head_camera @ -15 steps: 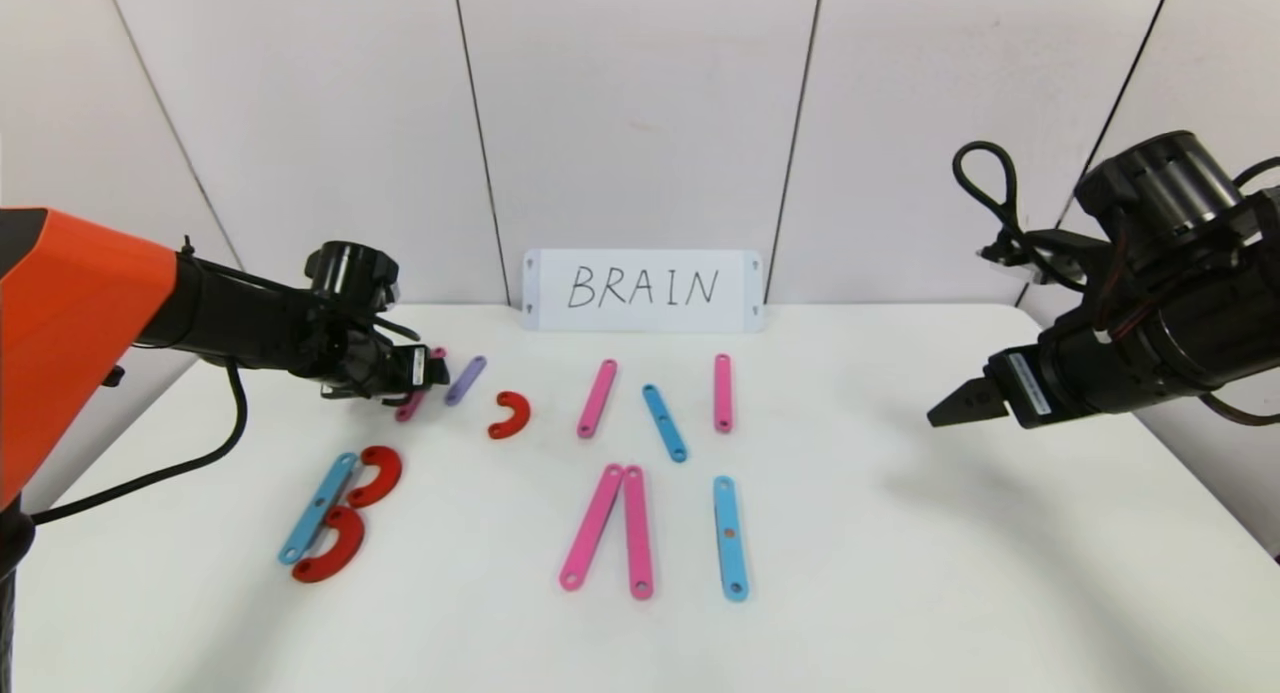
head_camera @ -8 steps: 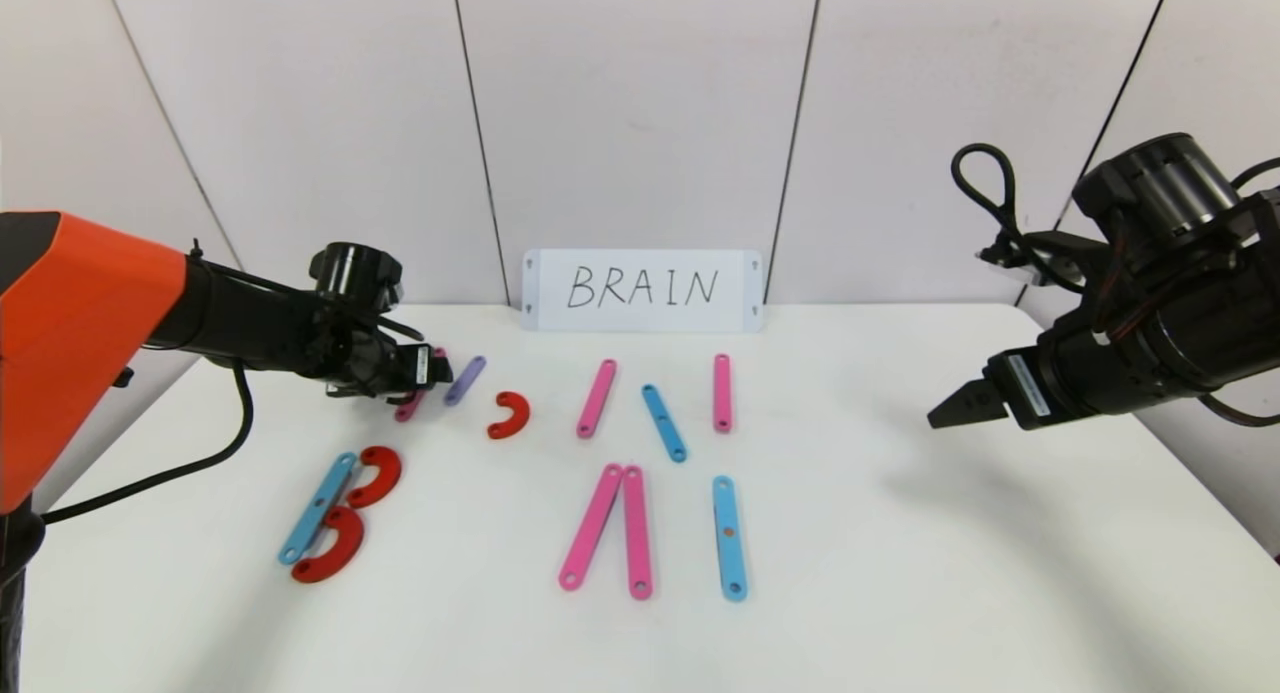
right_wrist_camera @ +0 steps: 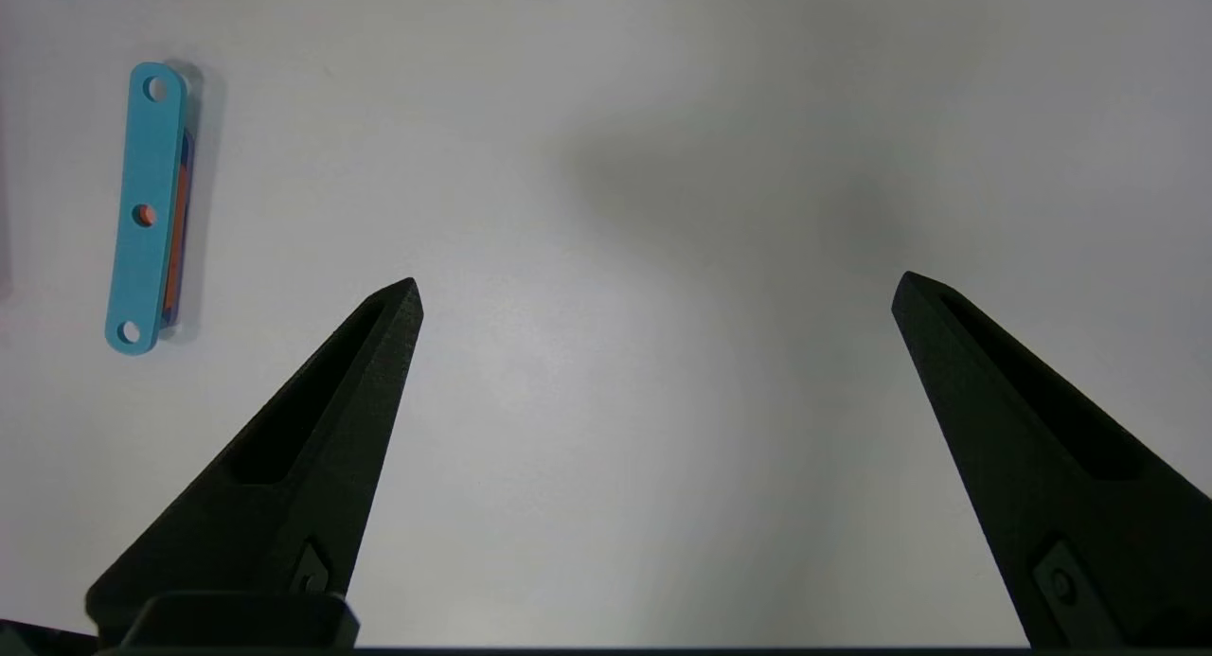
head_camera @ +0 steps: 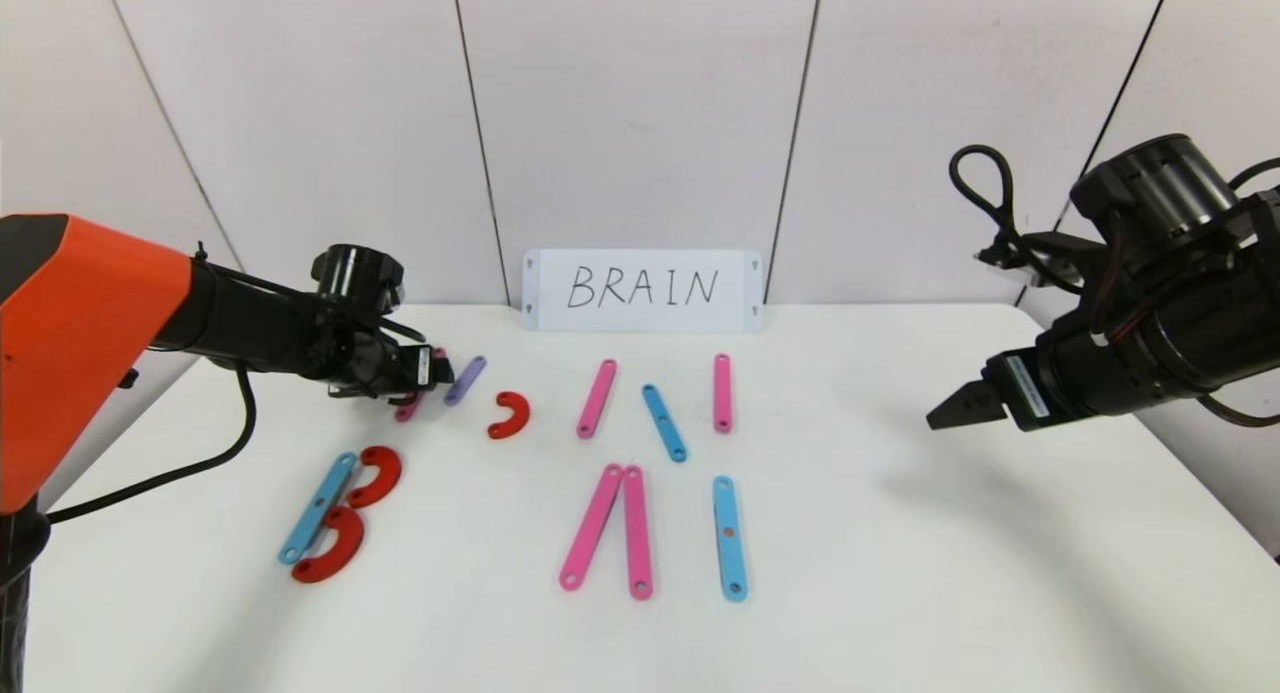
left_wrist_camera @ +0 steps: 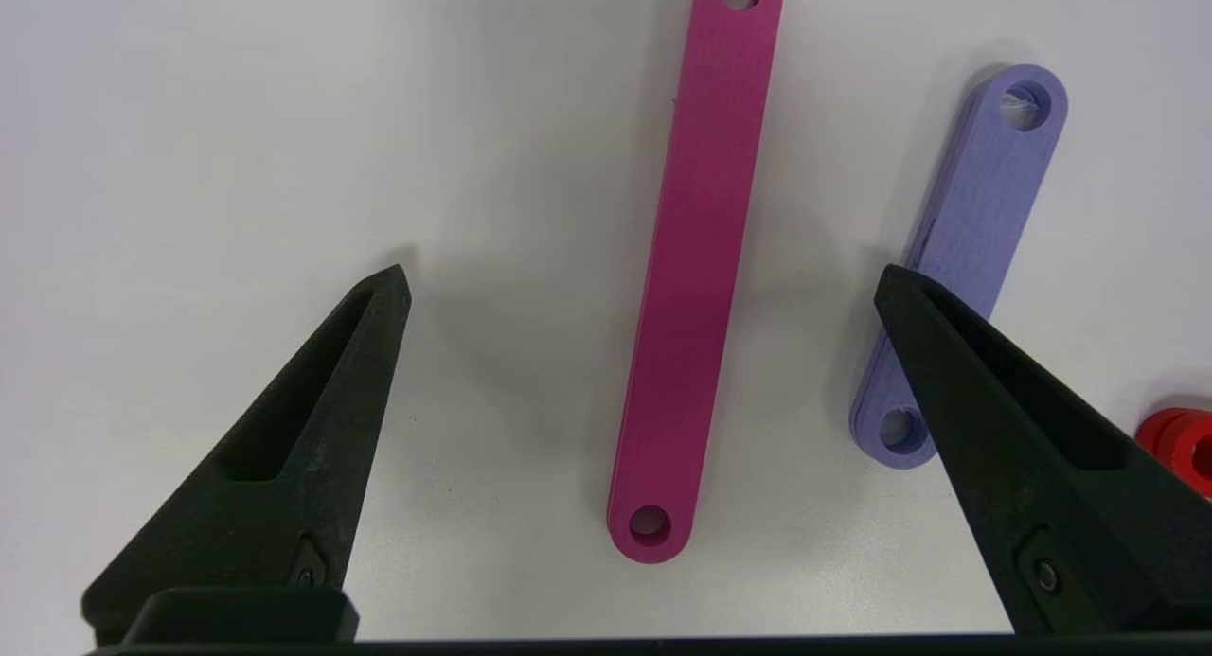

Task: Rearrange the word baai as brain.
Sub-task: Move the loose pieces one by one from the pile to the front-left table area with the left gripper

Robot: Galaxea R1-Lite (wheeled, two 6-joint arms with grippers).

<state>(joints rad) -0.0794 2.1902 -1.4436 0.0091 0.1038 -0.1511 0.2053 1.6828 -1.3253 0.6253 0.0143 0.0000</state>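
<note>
My left gripper [head_camera: 432,371] is open and hovers low over a dark pink strip [left_wrist_camera: 696,258] at the back left; the strip lies between its fingers, untouched. A purple strip [left_wrist_camera: 985,211] lies beside it, partly behind one finger [left_wrist_camera: 1004,429], and a red curve [head_camera: 511,415] lies farther right. A blue strip [head_camera: 318,508] with two red curves [head_camera: 376,475] forms a B at the front left. Two pink strips [head_camera: 592,526] lean together at the front middle, and a blue strip [head_camera: 730,538] is beside them. My right gripper [head_camera: 945,411] is open and empty above the right of the table.
A white card with handwritten BRAIN [head_camera: 642,289] stands against the back wall. Behind the front row lie a pink strip [head_camera: 597,398], a blue strip [head_camera: 664,423] and a pink strip [head_camera: 722,393]. The white table [head_camera: 950,573] is bare on its right.
The left arm has shifted very slightly; its gripper stays over the dark pink strip. The right arm has barely moved. No piece has moved.
</note>
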